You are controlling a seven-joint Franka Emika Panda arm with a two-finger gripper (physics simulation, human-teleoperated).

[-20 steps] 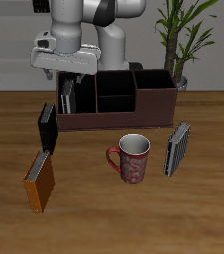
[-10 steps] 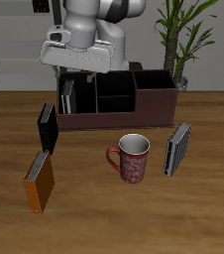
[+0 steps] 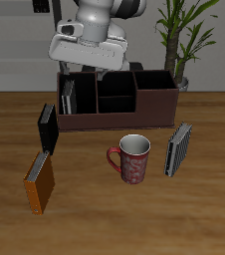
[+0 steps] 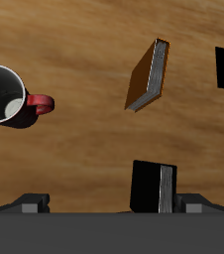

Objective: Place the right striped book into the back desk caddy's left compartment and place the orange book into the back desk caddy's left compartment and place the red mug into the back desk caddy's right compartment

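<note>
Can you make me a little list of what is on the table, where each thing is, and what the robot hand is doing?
red mug: upright on the table, in front of the caddy
orange book: near the table's front edge, not in the caddy
black book: standing beside the caddy's end
striped book: standing beside the mug
back desk caddy: a striped book stands in one end section
hand: raised above the caddy, holding nothing

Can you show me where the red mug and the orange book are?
red mug [image 3: 134,159], exterior view, on its patterned side.
orange book [image 3: 40,183], exterior view, on its front cover.
</note>
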